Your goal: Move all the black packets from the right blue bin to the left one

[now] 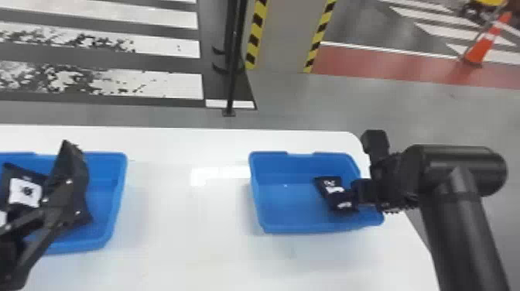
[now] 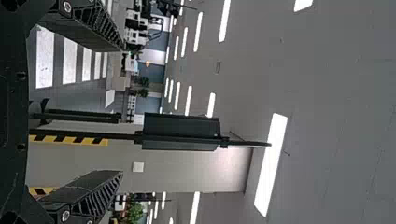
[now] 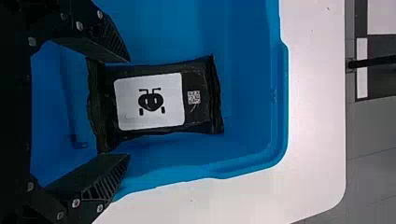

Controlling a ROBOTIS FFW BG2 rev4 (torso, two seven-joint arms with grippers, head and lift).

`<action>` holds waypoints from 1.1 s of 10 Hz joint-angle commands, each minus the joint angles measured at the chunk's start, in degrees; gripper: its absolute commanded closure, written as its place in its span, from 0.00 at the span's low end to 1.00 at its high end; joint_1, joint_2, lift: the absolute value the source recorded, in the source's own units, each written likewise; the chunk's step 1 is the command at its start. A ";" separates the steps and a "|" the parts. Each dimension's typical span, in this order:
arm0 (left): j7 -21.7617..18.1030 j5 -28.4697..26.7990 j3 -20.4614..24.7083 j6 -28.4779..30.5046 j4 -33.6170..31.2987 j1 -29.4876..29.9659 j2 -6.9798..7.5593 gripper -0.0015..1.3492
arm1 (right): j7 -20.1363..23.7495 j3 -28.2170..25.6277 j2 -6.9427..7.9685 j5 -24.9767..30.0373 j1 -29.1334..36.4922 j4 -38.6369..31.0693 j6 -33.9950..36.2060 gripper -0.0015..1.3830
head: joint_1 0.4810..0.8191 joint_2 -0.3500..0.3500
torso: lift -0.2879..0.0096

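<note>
In the head view my right gripper (image 1: 354,193) is over the right side of the right blue bin (image 1: 271,209), at a black packet (image 1: 329,187) with a white label. The right wrist view has that packet (image 3: 198,109) lying inside the bin (image 3: 252,154), one end between the parted fingers of my right gripper (image 3: 128,107). My left gripper (image 1: 71,174) is parked above the left blue bin (image 1: 112,201), where black packets (image 1: 25,193) lie partly hidden behind it. In the left wrist view my left gripper (image 2: 122,109) stands open, holding nothing.
Both bins stand on a white table (image 1: 185,232), with a wide gap between them. Beyond its far edge, a black post (image 1: 231,77) rises from the floor, and an orange cone (image 1: 481,48) stands at the far right.
</note>
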 commanded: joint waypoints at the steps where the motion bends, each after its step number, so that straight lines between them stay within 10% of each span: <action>1: 0.00 -0.04 0.09 0.07 0.14 0.00 -0.09 0.08 | -0.31 0.00 0.12 0.00 -0.14 0.97 0.09 0.20 | 0.63 0.13 | 0.50; 3: 0.00 -0.16 0.09 -0.07 0.14 0.00 -0.09 0.08 | -0.22 0.00 0.03 -1.14 -0.70 4.06 0.09 0.24 | 0.63 0.13 | 0.50; 7: 0.00 -0.38 0.09 -0.07 0.42 -0.14 -0.09 0.08 | -0.13 0.69 0.12 -4.46 -1.12 6.17 -1.83 0.71 | 0.63 0.15 | 0.50; 11: 0.00 -0.50 0.32 -0.50 0.70 0.00 -0.09 0.09 | -1.10 0.57 1.08 -4.46 2.96 -0.30 -9.70 0.79 | 0.63 0.18 | 0.50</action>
